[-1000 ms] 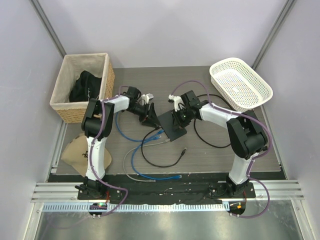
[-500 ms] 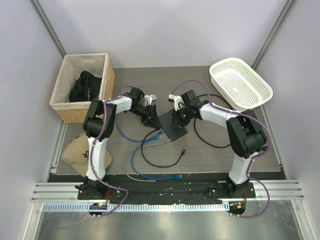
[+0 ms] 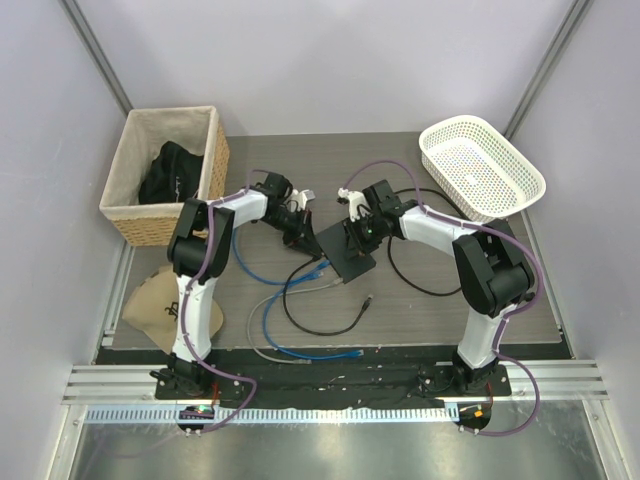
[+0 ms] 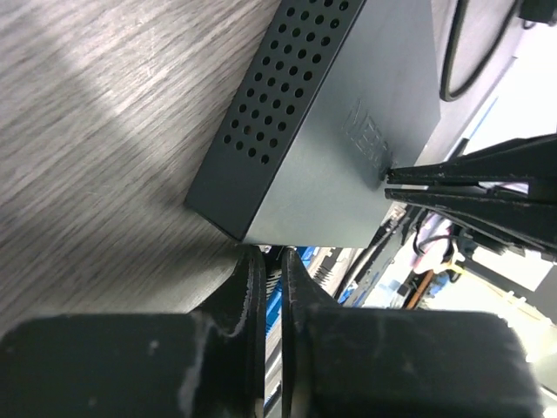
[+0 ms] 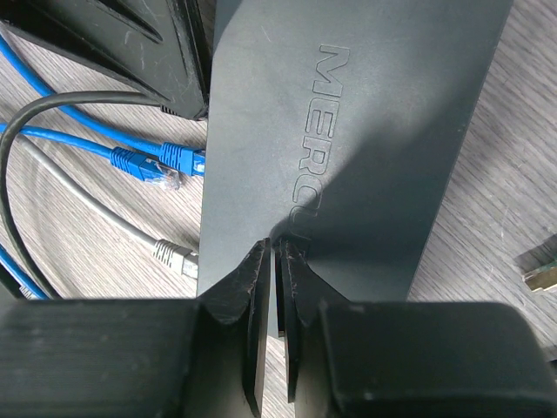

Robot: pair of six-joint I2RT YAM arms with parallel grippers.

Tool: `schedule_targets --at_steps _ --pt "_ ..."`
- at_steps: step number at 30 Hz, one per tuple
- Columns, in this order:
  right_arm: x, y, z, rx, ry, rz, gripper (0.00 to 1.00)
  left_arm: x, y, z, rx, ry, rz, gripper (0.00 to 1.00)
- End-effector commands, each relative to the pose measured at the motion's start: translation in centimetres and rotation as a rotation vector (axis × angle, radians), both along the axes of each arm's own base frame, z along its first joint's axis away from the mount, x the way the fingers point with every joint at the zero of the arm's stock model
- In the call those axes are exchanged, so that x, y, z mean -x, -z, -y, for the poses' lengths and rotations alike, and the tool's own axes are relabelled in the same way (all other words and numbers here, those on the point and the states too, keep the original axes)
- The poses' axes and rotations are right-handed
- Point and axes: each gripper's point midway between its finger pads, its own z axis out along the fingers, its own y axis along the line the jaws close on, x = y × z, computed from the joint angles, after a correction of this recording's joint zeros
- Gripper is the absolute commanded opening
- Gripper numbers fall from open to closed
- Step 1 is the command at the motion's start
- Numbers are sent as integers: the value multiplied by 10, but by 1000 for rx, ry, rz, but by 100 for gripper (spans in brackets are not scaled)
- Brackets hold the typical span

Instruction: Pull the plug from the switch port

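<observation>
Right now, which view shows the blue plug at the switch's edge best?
Right wrist: the blue plug sits large and sharp against the switch edge. Top external shows it as a tiny blue speck; left wrist gives only a blue sliver between its fingers.

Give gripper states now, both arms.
left gripper: closed; whether it pinches anything cannot be told.
right gripper: closed, tips on the switch.
</observation>
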Motion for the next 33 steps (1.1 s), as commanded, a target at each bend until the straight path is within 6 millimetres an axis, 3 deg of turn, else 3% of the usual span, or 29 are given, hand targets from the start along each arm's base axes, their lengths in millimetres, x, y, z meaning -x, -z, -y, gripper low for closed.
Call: schedule_targets --at_steps 1,8,15,24,33 --pt "8 26 3 62 -12 -24 16 13 61 -5 -286 29 28 0" --pt "9 26 3 69 -11 -14 16 11 58 -9 -333 25 37 0" --pt "9 27 5 78 -9 -4 16 27 56 -20 -351 62 32 0" --pt "12 29 9 90 -11 -1 16 31 58 -26 -376 104 37 0" --pt "15 29 11 93 -14 5 16 17 61 -36 -448 160 84 0"
